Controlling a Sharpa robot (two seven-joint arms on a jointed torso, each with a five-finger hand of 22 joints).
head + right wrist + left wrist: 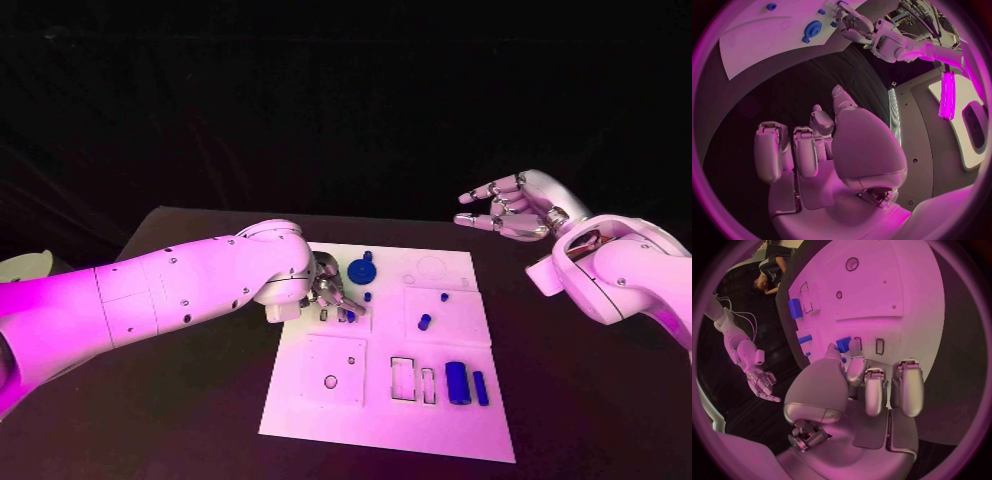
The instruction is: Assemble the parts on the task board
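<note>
reaching in from nine o'clock in the head view, the left hand (325,296) sits low over the task board (433,430), its fingers curled down at the board's upper left area. in the left wrist view a small blue part (842,344) sits right at the thumb and fingertips (856,371), just beside two narrow rectangular slots (879,346); it looks pinched, though whether the part is lifted or standing in the board i cannot tell.

the right hand (515,207) hangs at two o'clock, off the board and above the black table (188,400), fingers apart and loosely bent with nothing in them; the right wrist view shows the same empty palm (832,150).

on the board, a round blue disc part (361,269) lies near twelve o'clock, a small blue peg (424,322) stands near the middle, and two long blue bars (466,384) lie side by side toward five o'clock, just beside two rectangular cutouts (411,379). a small round hole (330,381) sits at seven o'clock.
</note>
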